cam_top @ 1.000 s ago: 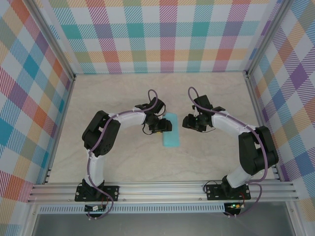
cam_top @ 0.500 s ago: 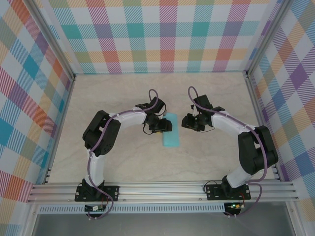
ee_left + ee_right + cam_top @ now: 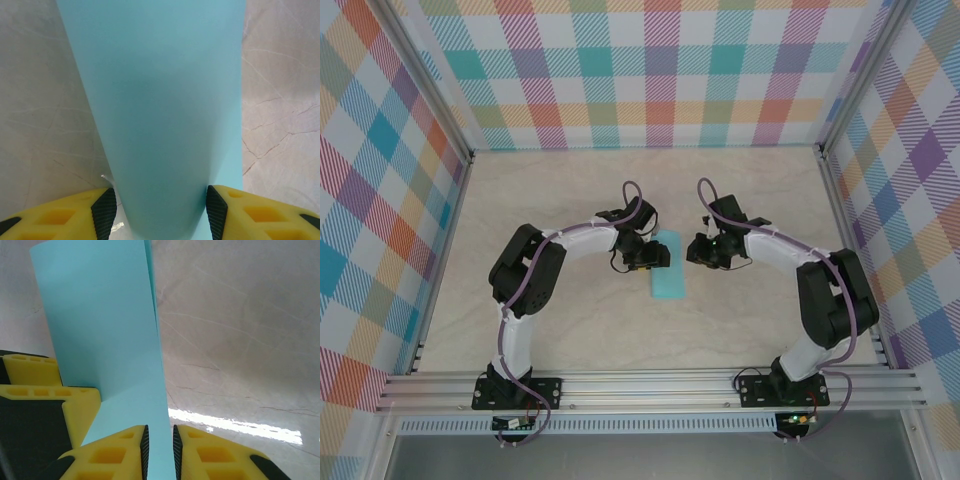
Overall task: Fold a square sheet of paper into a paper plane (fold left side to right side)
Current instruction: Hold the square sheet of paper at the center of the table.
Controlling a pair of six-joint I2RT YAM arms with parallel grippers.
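Observation:
The square sheet of paper [image 3: 668, 270], light turquoise, lies doubled into a narrow strip at the table's middle. No paper plane is in view. My left gripper [image 3: 656, 257] sits at the strip's left side. Its jaws are open around the sheet's raised curved fold [image 3: 160, 100], and the left wrist view shows the left gripper [image 3: 160, 212] with a gap beside the left pad [image 3: 105, 212]. My right gripper [image 3: 693, 250] reaches in from the right. Its jaws stand a narrow gap apart, and the right gripper [image 3: 159, 450] has nothing between the pads, the paper's [image 3: 100, 315] right edge lying below and beyond them.
The marble-patterned tabletop [image 3: 570, 330] is boxed in by plaid walls [image 3: 650, 70] on three sides. An aluminium rail [image 3: 650, 385] with both arm bases runs along the near edge. The left gripper's yellow fingers [image 3: 35, 375] sit just left of the right gripper.
The right gripper has shifted slightly left toward the paper's edge and its jaws have narrowed. The left gripper and the paper have stayed put.

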